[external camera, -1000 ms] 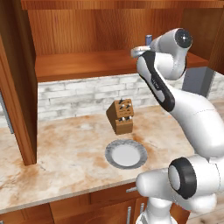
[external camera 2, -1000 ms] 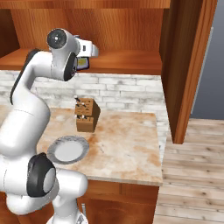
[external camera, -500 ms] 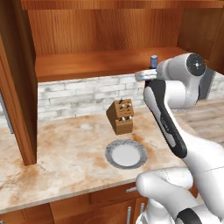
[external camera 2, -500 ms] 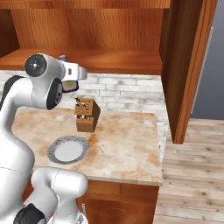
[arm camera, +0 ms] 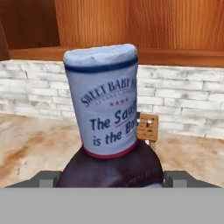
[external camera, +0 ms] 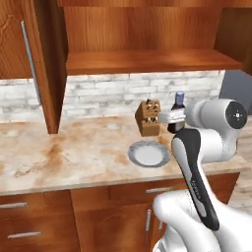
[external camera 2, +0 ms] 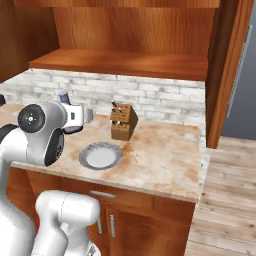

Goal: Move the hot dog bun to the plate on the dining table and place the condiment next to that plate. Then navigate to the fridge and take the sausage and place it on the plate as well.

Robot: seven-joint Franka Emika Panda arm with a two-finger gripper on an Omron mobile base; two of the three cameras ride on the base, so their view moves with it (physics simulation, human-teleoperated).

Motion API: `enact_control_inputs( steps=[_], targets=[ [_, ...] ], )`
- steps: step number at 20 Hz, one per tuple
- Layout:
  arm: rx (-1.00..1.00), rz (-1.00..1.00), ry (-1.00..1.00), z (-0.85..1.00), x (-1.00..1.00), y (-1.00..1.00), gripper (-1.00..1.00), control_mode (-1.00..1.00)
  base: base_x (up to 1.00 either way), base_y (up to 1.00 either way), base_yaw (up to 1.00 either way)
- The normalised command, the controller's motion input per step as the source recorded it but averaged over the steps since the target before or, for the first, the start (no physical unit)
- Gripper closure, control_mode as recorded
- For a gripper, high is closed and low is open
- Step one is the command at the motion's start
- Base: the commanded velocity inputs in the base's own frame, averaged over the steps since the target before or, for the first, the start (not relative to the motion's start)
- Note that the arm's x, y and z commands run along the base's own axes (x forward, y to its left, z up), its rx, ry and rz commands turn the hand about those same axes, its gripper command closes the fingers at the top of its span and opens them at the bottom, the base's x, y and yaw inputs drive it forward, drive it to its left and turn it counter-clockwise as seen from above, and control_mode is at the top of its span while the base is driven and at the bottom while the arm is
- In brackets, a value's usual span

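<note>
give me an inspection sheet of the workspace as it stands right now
surface: beige, rust-stained marble-look counter with a brick backsplash behind it
job's things: condiment, a dark bottle with a pale cap, upright between the tool's fingers and lifted above the counter; bun, blue plate and sausage nothing seen
clutter: grey-rimmed whitish plate near the counter's front edge; wooden knife block just behind it
grippers: tool closed on the condiment's dark body, one finger on each side
cables: nothing seen
surroundings: wooden shelf over the backsplash, drawers below the counter, wood plank floor to the right
</note>
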Motion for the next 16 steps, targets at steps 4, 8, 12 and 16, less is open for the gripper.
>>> enact_control_inputs(
  steps=[4,8,12,16],
  targets=[
    [0.0,0.0,0.0,0.0,0.0,0.0,1.0,1.0,-0.76,0.2,0.84],
    [0.0,0.0,0.0,0.0,0.0,0.0,1.0,1.0,-0.63,0.41,0.86],
    [0.0,0.0,0.0,0.0,0.0,0.0,1.0,1.0,-0.39,0.89,0.78],
    [0.0,0.0,0.0,0.0,0.0,0.0,1.0,1.0,0.3,0.78,0.59]
  ],
)
